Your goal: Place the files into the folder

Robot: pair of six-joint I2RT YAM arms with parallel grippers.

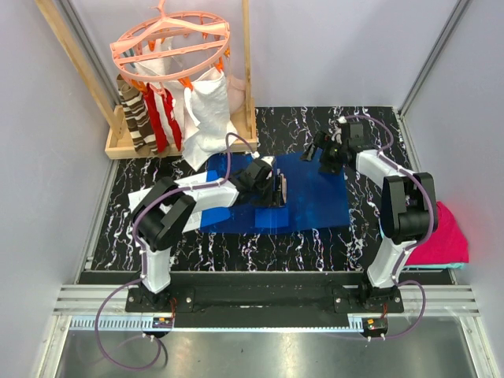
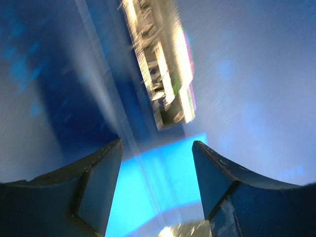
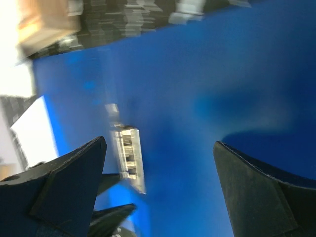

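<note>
Over folder [image 1: 315, 201] centre: my left gripper [image 2: 157, 145] spread by clip [image 2: 160, 74]; right gripper [image 3: 159, 143] spread, 1 o'clock. Files [image 1: 140, 197] at 9 o'clock: fetch, slide in flat.

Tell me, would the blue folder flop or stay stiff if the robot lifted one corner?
Probably floppy: the folder lies thin and flat on the table, so a lifted corner would likely bend. It looks smooth and shiny, so a push would probably slide it. The metal clip may make the middle heavier.

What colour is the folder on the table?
Blue; the folder shows best in the top view.
</note>
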